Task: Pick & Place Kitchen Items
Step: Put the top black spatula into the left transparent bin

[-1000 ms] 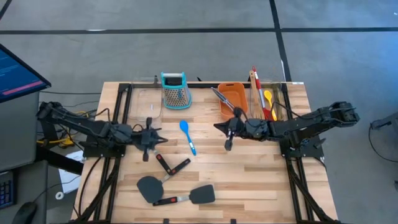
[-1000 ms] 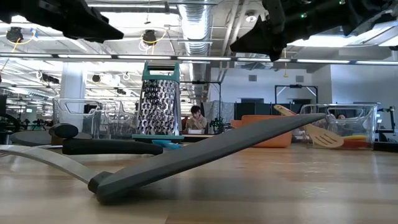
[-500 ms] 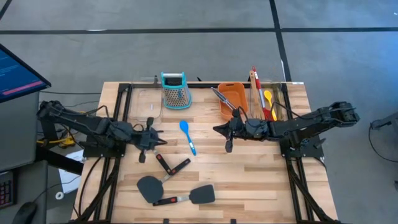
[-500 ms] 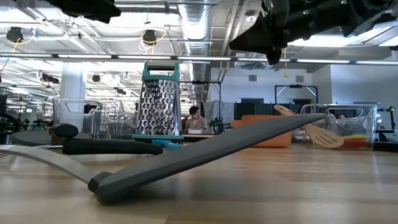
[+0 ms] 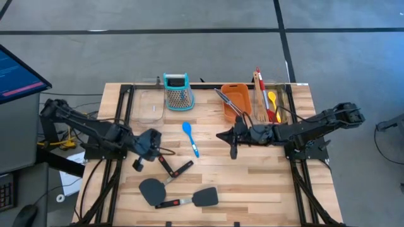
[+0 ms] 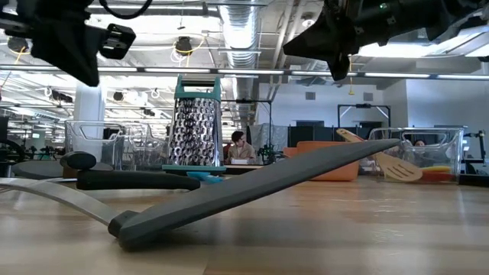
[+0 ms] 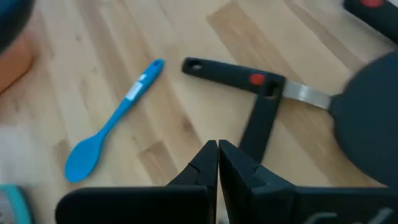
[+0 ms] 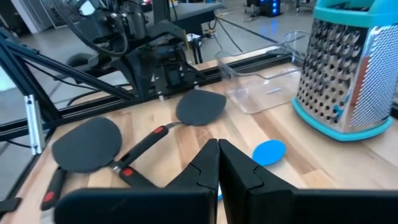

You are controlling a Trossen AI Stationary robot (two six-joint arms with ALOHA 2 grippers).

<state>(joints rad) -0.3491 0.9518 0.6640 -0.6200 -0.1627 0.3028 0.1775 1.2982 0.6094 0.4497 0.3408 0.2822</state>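
A blue spoon (image 5: 190,139) lies flat at the table's middle; it also shows in the left wrist view (image 7: 112,124). Black spatulas (image 5: 151,189) (image 5: 203,197) lie toward the near edge, and two black handles (image 5: 175,169) cross there. Silver tongs (image 5: 226,99) lean in the orange tub (image 5: 238,101). A wooden turner and red and yellow spoons (image 5: 270,104) lie in a clear bin at the far right. My left gripper (image 7: 217,149) is shut and empty, above the table left of the crossed handles. My right gripper (image 8: 217,149) is shut and empty, right of the blue spoon.
The teal-topped grater (image 5: 177,90) stands at the far edge beside an empty clear container (image 5: 148,104). A monitor (image 5: 16,72) stands off the table's left side. Bare wood lies between the spoon and the right arm.
My left gripper has turned about its wrist and come down a little toward the near edge and the black spatula handles; it stays shut. The utensils have not moved.
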